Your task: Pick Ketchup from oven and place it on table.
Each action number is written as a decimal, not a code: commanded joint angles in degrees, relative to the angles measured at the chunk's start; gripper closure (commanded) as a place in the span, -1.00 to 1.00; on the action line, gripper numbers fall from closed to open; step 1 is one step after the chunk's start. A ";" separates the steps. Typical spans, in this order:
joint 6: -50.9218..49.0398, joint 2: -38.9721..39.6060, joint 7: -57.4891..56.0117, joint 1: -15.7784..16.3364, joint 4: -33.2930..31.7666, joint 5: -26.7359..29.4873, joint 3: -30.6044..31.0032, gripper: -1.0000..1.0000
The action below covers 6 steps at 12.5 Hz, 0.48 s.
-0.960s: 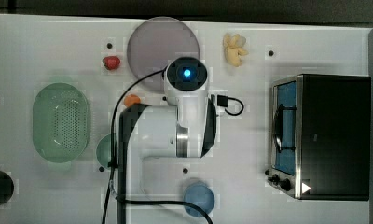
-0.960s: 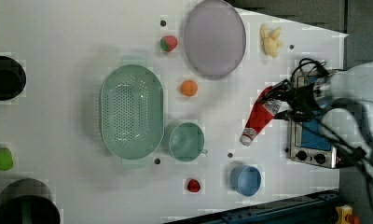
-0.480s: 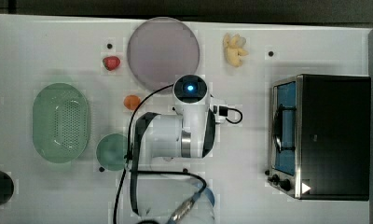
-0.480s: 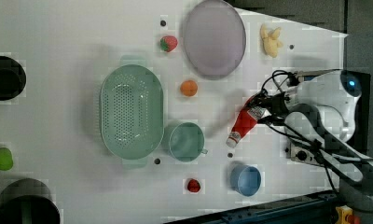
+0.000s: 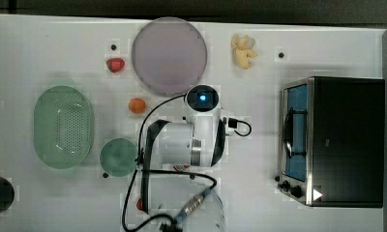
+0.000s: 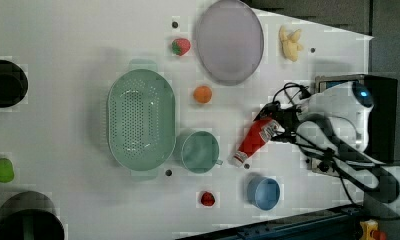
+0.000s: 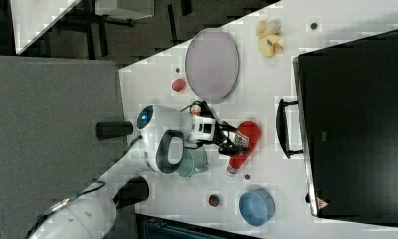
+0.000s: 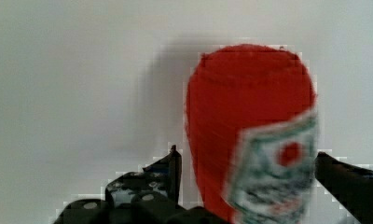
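**Ketchup's down on the worktop, hand just about off it**

Top view: we mostly get the arm's white body over the worktop (image 5: 46, 48), with the oven (image 5: 336, 140) well apart at the top view's right.

Left view: the Ketchup (image 6: 255, 140) lies on the worktop, long axis slanting from the hand (image 6: 278, 125) down toward its white cap near the green cup (image 6: 200, 151).

Right view: the bottle sits between arm and oven.

Wrist view: the fingers (image 8: 168, 168) stand wide on either side of the red body, with a gap on both sides. We'd guess straight up is the way out.
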 commanded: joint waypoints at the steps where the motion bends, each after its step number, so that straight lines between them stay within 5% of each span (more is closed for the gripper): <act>1: -5.38 -14.54 0.92 0.86 5.06 -0.80 -1.53 -1.00; 6: -26.21 -27.17 0.92 0.84 16.77 -1.14 -1.60 -1.00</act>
